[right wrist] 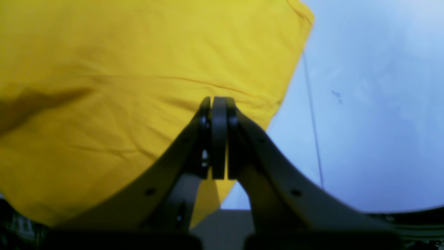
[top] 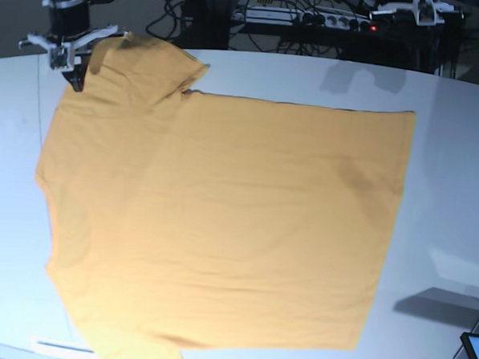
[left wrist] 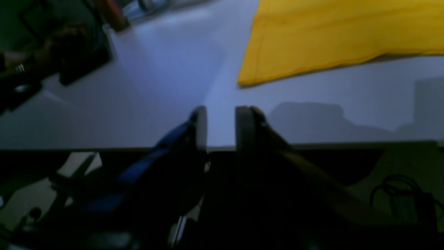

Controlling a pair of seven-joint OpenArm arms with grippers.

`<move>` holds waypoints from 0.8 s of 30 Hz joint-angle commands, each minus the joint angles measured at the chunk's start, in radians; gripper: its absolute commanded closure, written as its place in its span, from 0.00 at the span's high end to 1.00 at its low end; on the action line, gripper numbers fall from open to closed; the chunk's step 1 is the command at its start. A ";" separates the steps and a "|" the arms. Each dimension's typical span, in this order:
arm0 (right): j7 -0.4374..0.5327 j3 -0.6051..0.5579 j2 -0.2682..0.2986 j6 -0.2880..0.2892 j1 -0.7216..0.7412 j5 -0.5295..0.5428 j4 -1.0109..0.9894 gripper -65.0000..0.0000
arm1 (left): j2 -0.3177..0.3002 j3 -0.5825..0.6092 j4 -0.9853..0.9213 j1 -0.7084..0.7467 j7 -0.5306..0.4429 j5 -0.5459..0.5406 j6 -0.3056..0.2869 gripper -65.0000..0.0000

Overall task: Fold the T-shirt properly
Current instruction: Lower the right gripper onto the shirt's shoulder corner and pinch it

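Note:
The orange-yellow T-shirt (top: 221,219) lies spread flat on the white table (top: 457,175), sleeves toward the left, hem toward the right. My right gripper (top: 75,73) hovers at the far left sleeve and shoulder. In the right wrist view, my right gripper (right wrist: 218,100) has its pads pressed together over the T-shirt (right wrist: 121,86), and no cloth shows between them. My left gripper (left wrist: 222,111) hangs above the table's edge with a narrow bare gap between its fingers. It is apart from the T-shirt's corner (left wrist: 329,34). No lettering or tag shows.
Behind the table's far edge run a power strip and cables (top: 312,18). A dark screen corner (top: 475,353) pokes in at the near right. A white strip (top: 58,347) lies by the near left edge. Dark gear (left wrist: 69,52) stands beside the table.

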 commanded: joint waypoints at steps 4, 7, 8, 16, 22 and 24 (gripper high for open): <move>-0.097 0.132 -0.009 0.149 0.096 0.027 0.018 0.07 | -0.016 -0.004 0.059 0.010 0.063 -0.014 0.010 0.26; -0.243 0.295 -0.018 0.263 0.172 0.149 0.018 0.19 | -0.016 -0.006 0.096 0.003 0.100 -0.015 0.010 0.26; -0.293 0.333 -0.015 0.295 0.194 0.182 0.018 0.22 | -0.016 -0.006 0.105 0.005 0.101 -0.009 0.010 0.26; -0.552 0.471 -0.003 0.392 0.272 0.237 0.026 0.27 | -0.015 0.002 0.119 0.007 0.110 -0.007 0.010 0.25; -0.628 0.465 0.003 0.392 0.280 0.243 0.026 0.47 | -0.012 0.003 0.119 0.003 0.118 -0.007 0.010 0.25; -0.652 0.450 0.005 0.392 0.289 0.243 0.026 0.53 | -0.012 0.003 0.119 0.000 0.124 -0.007 0.010 0.25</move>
